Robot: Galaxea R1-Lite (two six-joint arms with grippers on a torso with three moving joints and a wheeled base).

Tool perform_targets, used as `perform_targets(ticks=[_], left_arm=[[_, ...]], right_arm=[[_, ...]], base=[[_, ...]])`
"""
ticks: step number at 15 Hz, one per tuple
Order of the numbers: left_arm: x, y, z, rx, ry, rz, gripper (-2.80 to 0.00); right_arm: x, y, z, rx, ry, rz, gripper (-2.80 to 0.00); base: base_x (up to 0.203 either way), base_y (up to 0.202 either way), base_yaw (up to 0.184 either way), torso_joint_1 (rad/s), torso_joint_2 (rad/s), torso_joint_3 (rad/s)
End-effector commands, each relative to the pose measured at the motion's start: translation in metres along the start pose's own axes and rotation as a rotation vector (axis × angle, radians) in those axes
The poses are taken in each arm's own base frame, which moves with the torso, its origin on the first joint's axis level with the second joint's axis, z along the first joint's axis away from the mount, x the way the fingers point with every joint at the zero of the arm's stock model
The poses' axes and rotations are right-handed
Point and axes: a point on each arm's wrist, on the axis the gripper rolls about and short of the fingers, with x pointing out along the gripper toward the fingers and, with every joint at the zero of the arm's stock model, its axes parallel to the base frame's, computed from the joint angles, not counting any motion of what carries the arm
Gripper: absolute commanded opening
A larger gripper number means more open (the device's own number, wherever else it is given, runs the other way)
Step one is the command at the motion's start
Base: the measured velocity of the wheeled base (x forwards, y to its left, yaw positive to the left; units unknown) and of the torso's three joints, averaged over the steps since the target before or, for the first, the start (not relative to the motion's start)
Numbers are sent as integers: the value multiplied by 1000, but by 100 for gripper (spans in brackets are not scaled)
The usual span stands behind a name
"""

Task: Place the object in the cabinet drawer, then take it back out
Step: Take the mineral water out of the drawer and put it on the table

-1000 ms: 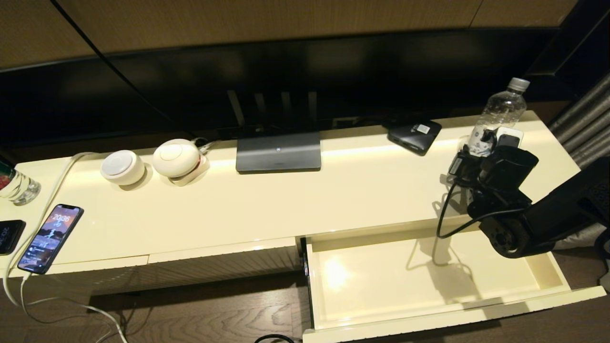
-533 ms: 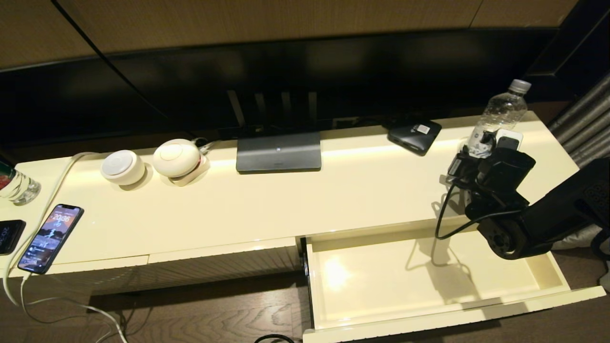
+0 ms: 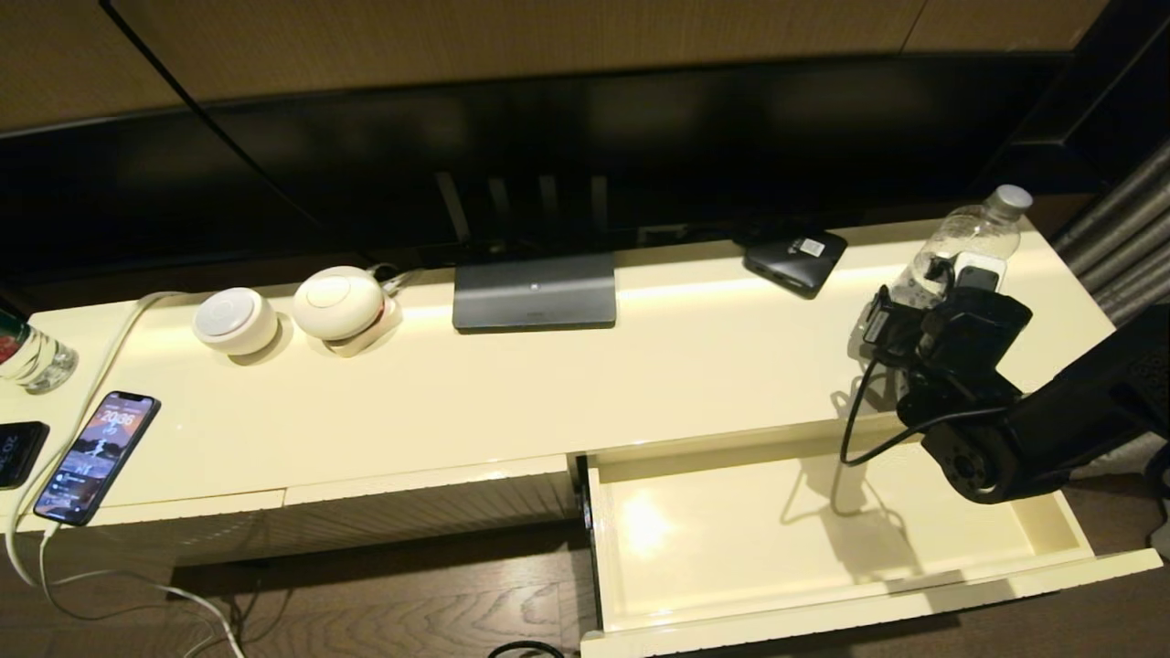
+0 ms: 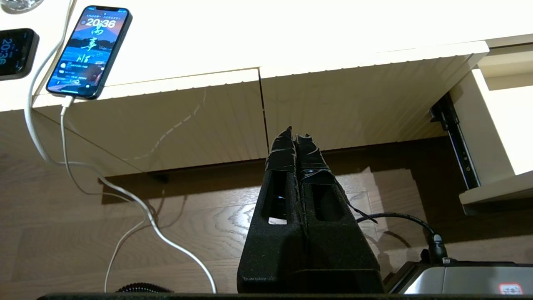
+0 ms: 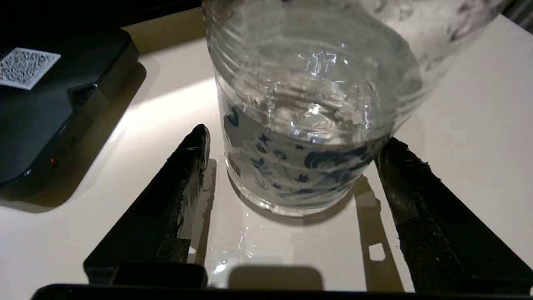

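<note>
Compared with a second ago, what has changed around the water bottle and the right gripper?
The water bottle has tipped to the right, its cap lower. The right gripper straddles its base, fingers open, one finger touching it. The drawer stays open; left gripper stays parked, shut.

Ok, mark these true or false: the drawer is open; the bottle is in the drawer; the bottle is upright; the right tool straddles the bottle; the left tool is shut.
1. The drawer is open. True.
2. The bottle is in the drawer. False: it is on the cabinet top.
3. The bottle is upright. False: it tilts.
4. The right tool straddles the bottle. True, one finger on each side.
5. The left tool is shut. True, low in front of the closed ribbed panels.
</note>
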Motion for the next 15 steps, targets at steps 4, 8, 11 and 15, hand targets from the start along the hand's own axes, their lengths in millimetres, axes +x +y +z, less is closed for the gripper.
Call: perform_targets(ticks=[4, 8, 11, 15], left_arm=[[0, 0, -1, 0, 4, 2, -280], [0, 0, -1, 0, 4, 0, -280], [0, 0, -1, 0, 4, 0, -280], [0, 0, -1, 0, 4, 2, -280]], right_arm=[[-9, -4, 18, 18, -26, 0, 0], [-16, -7, 40, 26, -61, 7, 0], [-21, -12, 63, 27, -104, 7, 0], [-34, -22, 97, 9, -165, 22, 0]], base=[[0, 0, 0, 0, 0, 0], [0, 0, 0, 0, 0, 0], [0, 0, 0, 0, 0, 0], [0, 0, 0, 0, 0, 0]])
